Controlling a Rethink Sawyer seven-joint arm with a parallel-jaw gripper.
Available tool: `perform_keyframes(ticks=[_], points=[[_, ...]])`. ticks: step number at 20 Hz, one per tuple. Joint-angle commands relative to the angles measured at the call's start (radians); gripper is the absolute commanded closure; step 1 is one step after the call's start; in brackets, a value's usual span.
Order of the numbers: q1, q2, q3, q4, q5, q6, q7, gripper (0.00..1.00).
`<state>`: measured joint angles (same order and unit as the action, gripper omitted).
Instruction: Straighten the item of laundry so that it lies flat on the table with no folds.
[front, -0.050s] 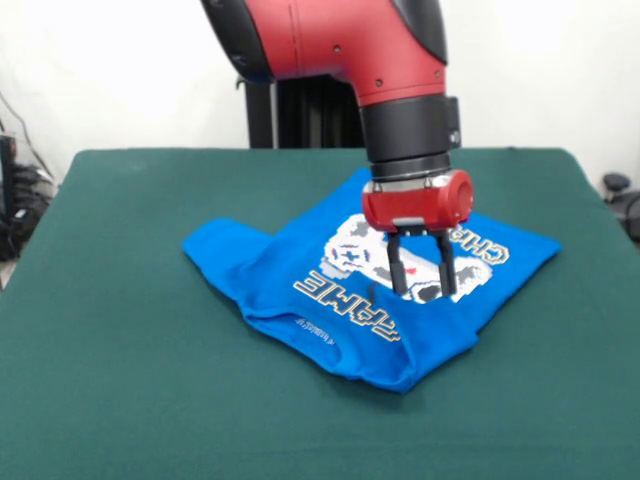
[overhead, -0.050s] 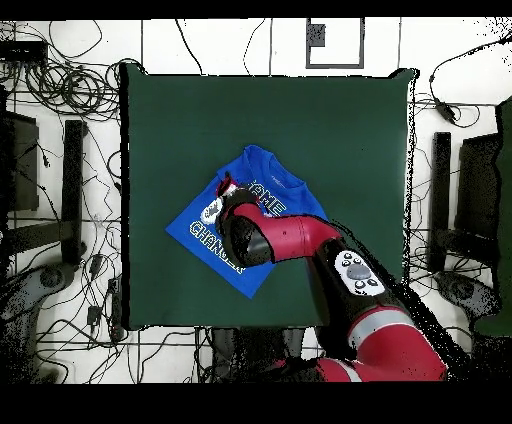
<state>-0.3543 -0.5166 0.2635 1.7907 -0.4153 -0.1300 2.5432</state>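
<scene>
Near the middle of the green tabletop (front, -0.050s: 120, 330) the blue T-shirt (front, -0.050s: 300, 270) is lying printed side up, with its near shoulder folded over and 1 sleeve bunching out to the side. Above the white controller print (front, -0.050s: 355, 250) the gripper (front, -0.050s: 421, 290) is hanging from the red arm (front, -0.050s: 340, 40), its 2 black fingers (front, -0.050s: 397, 272) pointing down and standing wide apart, holding nothing.
</scene>
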Motion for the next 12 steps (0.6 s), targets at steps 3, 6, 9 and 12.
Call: perform_keyframes(ticks=[3, 6, 9, 12], points=[[0.030, 0.087, 0.027, 0.015, -0.043, -0.069, 0.050, 0.00], [0.013, 0.088, 0.037, 0.013, -0.052, -0.063, 0.040, 0.00], [-0.005, 0.088, 0.051, 0.017, -0.064, -0.058, 0.032, 0.00], [-0.020, 0.088, 0.061, 0.019, -0.079, -0.054, 0.029, 0.00]])
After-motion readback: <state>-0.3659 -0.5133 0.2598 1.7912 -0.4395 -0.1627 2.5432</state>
